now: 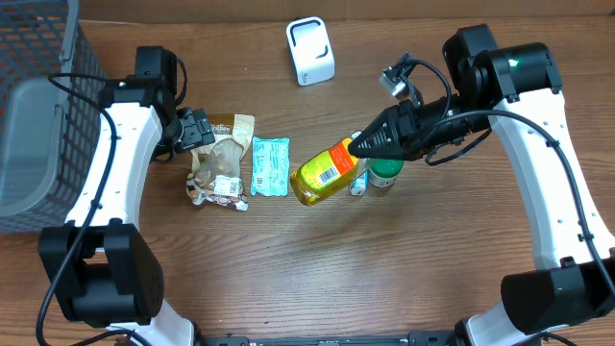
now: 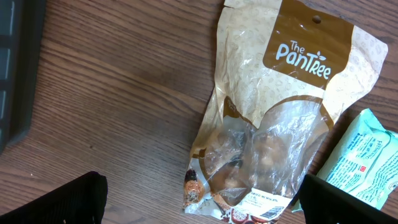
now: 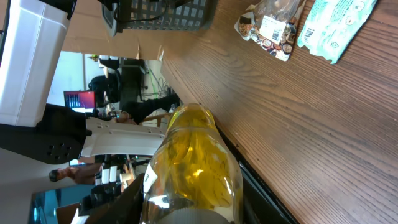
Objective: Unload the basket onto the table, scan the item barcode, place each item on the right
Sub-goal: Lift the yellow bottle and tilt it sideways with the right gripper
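Note:
My right gripper (image 1: 370,144) is shut on the neck end of a yellow bottle (image 1: 325,173), which hangs tilted above the table with its barcode label (image 1: 332,175) facing up. In the right wrist view the bottle (image 3: 193,168) fills the space between my right gripper's (image 3: 189,211) fingers. A white scanner (image 1: 310,51) stands at the back of the table, apart from the bottle. My left gripper (image 1: 197,128) stands open just above a "The Pantree" snack bag (image 2: 280,124), its fingers on either side of the bag's lower end and nothing gripped.
A teal packet (image 1: 270,166) lies right of the snack bag (image 1: 223,154). A green-capped jar (image 1: 386,173) and a small carton (image 1: 359,183) sit under the right arm. A dark wire basket (image 1: 38,106) occupies the far left.

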Motion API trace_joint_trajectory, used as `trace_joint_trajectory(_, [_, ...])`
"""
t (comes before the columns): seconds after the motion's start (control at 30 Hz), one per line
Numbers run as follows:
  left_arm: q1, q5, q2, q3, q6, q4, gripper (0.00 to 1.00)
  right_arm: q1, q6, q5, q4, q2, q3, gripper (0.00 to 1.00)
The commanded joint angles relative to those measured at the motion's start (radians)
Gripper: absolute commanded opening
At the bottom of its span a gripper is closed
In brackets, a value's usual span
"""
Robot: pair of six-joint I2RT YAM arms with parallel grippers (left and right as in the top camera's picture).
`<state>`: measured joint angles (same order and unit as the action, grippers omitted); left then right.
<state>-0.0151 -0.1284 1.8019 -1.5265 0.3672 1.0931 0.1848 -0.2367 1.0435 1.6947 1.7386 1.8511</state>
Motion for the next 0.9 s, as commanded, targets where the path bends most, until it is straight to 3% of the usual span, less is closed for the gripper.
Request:
trace_joint_trajectory(0.0, [-0.004,-0.010,0.010,0.007,0.007,0.002,1.00,0.006,-0.008,0.058,-0.001,-0.009,0.008,0.32])
trace_joint_trajectory(0.87, [-0.004,-0.010,0.010,0.007,0.007,0.002,1.00,0.006,-0.008,0.049,-0.001,-0.009,0.008,0.32])
